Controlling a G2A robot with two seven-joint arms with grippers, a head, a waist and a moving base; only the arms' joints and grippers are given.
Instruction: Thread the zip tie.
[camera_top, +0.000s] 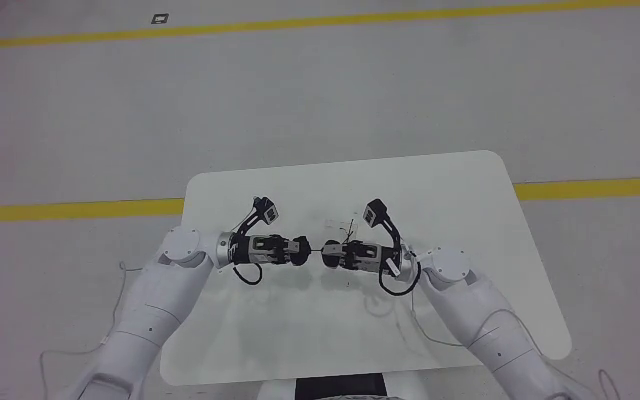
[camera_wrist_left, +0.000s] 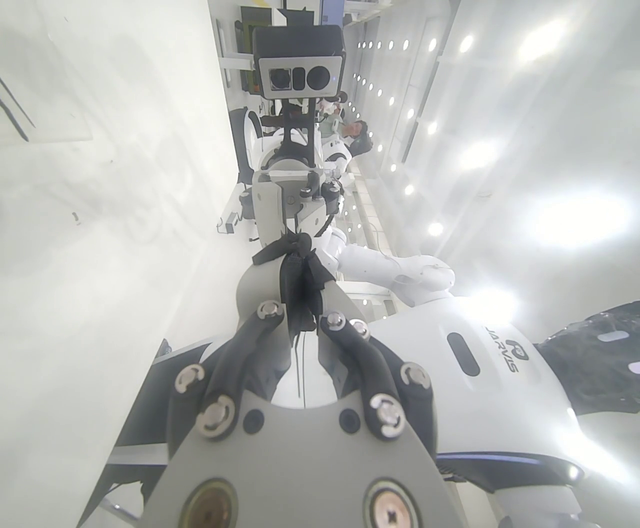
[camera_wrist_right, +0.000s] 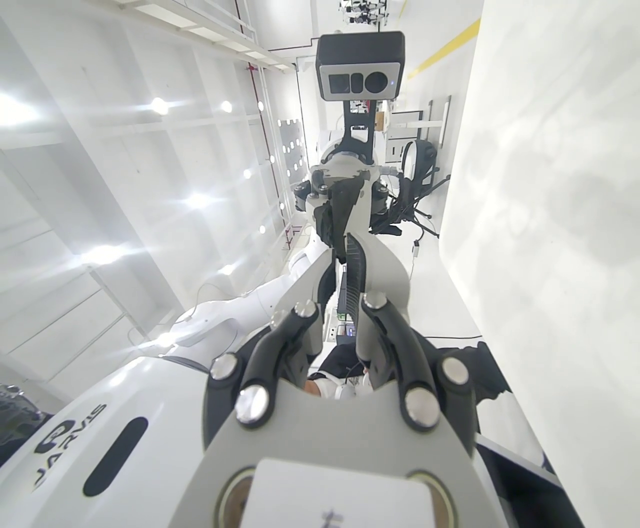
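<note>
Over the middle of the white table (camera_top: 450, 200) my two grippers face each other tip to tip. A thin black zip tie (camera_top: 316, 250) spans the short gap between them. The left gripper (camera_top: 300, 249) is shut on one end of it. In the left wrist view the black fingers (camera_wrist_left: 280, 300) close together, and the tie's thin strip (camera_wrist_left: 298, 360) runs back between them. The right gripper (camera_top: 331, 254) is shut on the other end, and its ridged finger (camera_wrist_right: 356, 280) points at the left gripper (camera_wrist_right: 332, 225). The tie's head is hidden between the fingertips.
A few thin dark strands (camera_top: 346, 231) lie on the table just behind the right gripper. The table's far edge borders a grey floor with yellow lines (camera_top: 300, 22). Bare tabletop lies on both sides of the arms.
</note>
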